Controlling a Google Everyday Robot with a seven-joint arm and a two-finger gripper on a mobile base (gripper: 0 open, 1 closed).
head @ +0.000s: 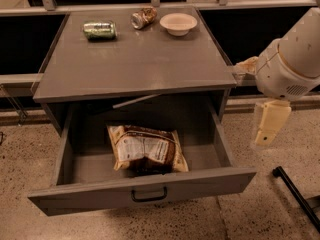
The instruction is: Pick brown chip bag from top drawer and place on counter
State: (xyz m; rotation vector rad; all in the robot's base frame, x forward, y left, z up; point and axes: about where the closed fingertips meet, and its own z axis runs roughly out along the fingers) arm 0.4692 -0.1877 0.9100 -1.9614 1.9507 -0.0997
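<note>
The brown chip bag (146,149) lies flat in the open top drawer (142,189), label panel up, near the drawer's middle. The drawer is pulled out toward me, its black wire handle on the front panel. The counter (135,59) is the grey top of the cabinet above it. My gripper (269,126) hangs pointing down at the right, outside the drawer's right wall and above the floor, well apart from the bag. It holds nothing that I can see.
On the back of the counter lie a green can (99,30), a crushed brownish can (143,18) and a white bowl (178,23). A black bar (295,191) lies on the speckled floor at the lower right. A railing runs behind the cabinet.
</note>
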